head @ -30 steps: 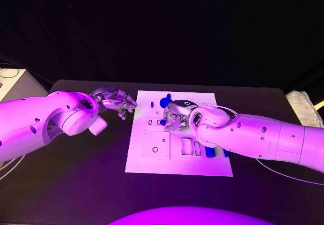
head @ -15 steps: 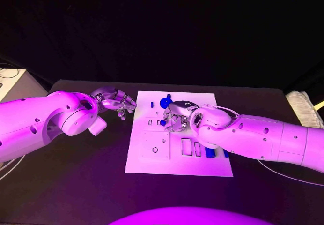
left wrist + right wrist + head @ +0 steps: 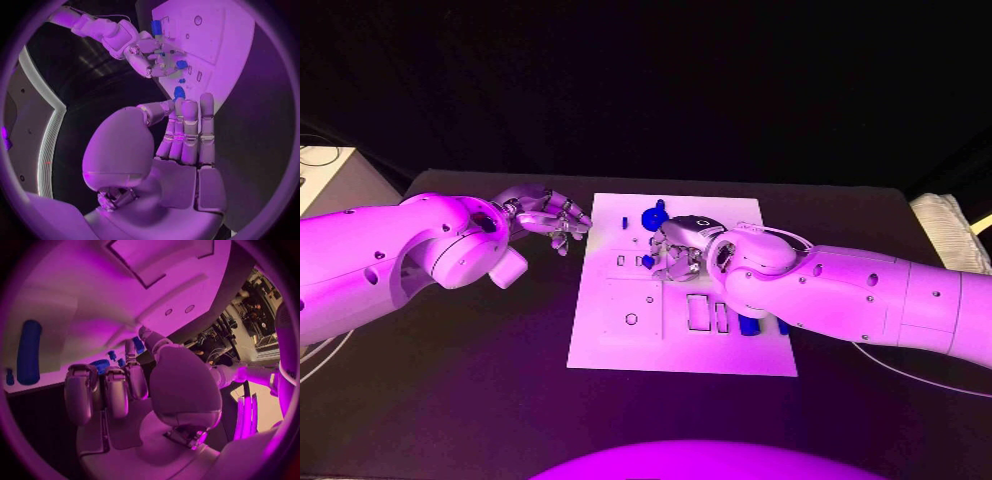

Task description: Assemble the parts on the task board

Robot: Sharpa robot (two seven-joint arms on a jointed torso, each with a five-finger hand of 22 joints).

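A strong magenta-violet light covers the whole scene. In the head view it falls brightest on the white arms and on the task board, which glare to a near-uniform pale pink; the black table and the background stay very dark, with little detail. No clear shadow falls across the board's near-right part. Both wrist views are fisheye circles in a dark frame — straight board edges bend, and detail smears toward the rim. The left hand reads fairly sharp; the right hand is softer, with the board beyond it washed out.
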